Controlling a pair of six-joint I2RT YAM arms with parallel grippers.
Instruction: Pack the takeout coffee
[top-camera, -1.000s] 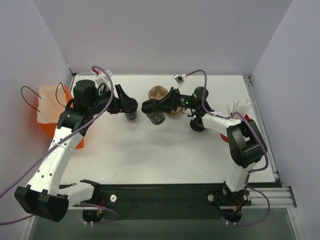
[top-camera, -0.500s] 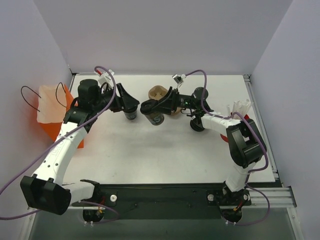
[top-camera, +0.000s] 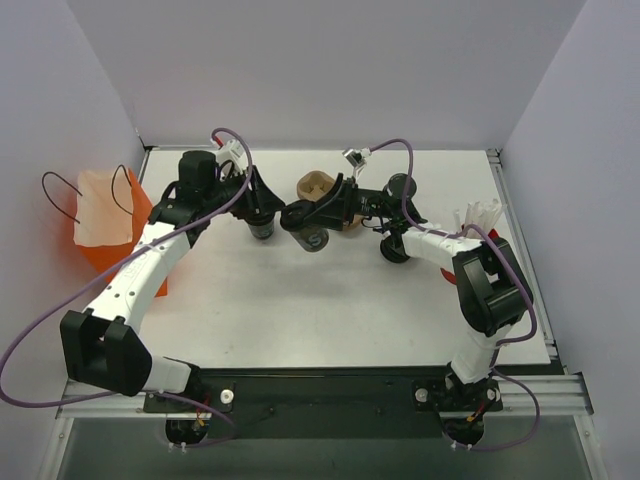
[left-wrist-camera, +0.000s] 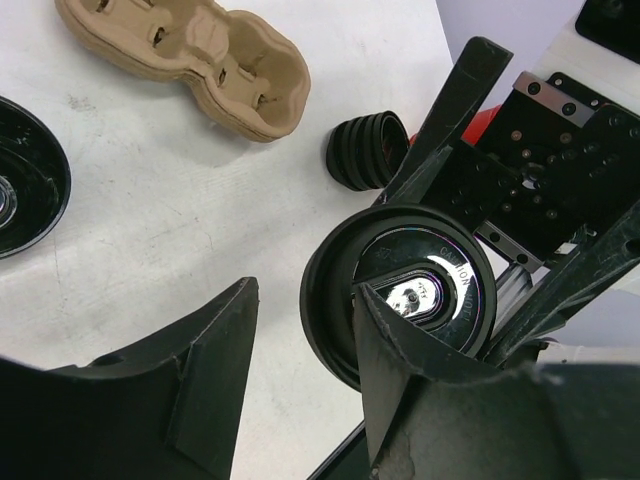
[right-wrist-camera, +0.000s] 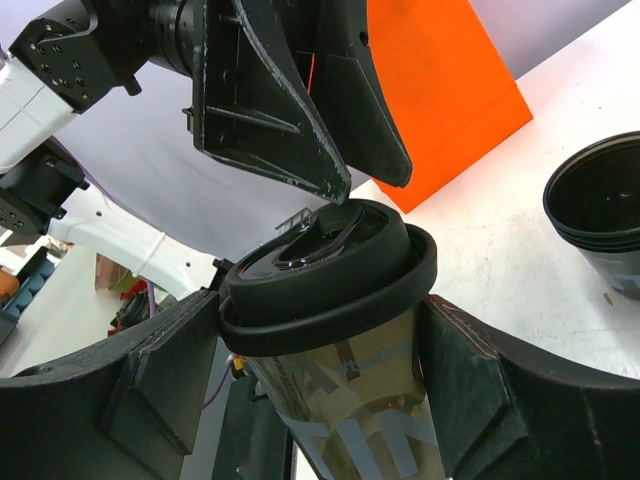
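The takeout coffee (right-wrist-camera: 330, 275), a see-through plastic cup with a black lid, is tilted and clamped between the fingers of my right gripper (right-wrist-camera: 322, 352) just below the lid rim. From above it sits mid-table (top-camera: 312, 232), with the right gripper (top-camera: 305, 222) shut on it. My left gripper (top-camera: 270, 200) hovers right over the lid with its jaws apart. In the left wrist view one finger overlaps the lid (left-wrist-camera: 405, 290), and the gap at the left gripper (left-wrist-camera: 305, 300) shows bare table. The orange bag (top-camera: 112, 240) stands at the table's left edge.
A lidless black cup (top-camera: 263, 226) stands just left of the held cup. A brown pulp cup carrier (top-camera: 318, 186) lies behind them. A stack of black lids (top-camera: 395, 250) and white plastic cutlery sit to the right.
My left arm has swung right, bringing its gripper over the lid of the held cup, and its jaws have narrowed. The right gripper and cup have barely moved.
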